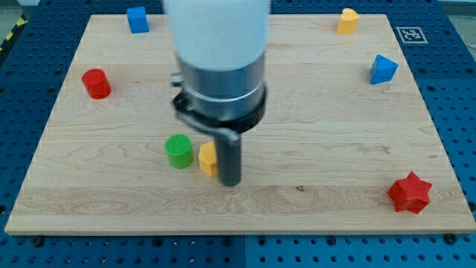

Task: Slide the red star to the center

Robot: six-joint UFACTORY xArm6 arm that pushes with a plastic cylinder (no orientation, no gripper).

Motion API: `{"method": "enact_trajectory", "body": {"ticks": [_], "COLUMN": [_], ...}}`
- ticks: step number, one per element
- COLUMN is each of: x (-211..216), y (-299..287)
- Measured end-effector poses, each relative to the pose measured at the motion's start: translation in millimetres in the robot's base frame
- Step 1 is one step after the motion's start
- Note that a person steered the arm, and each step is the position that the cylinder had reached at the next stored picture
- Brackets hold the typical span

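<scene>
The red star (410,193) lies near the board's bottom right corner. My tip (231,182) rests on the board left of centre, at the lower middle, far to the left of the star. The tip touches or nearly touches the right side of a small yellow block (207,158), which the rod partly hides. A green cylinder (178,150) stands just left of that yellow block.
A red cylinder (96,83) stands at the left. A blue cube (137,19) is at the top left, a yellow block (347,21) at the top right, a blue triangular block (383,69) at the right. The wooden board (312,134) lies on a blue perforated table.
</scene>
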State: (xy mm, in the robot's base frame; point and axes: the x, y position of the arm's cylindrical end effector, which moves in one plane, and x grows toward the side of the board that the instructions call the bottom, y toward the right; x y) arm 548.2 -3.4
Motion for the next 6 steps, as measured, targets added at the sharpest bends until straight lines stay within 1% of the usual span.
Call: {"method": "enact_trajectory", "body": {"ticks": [1,2,3,4,5,6], "x": [-49,-71,-68,-23,39,48], "y": [52,137,236,317,329,316]}}
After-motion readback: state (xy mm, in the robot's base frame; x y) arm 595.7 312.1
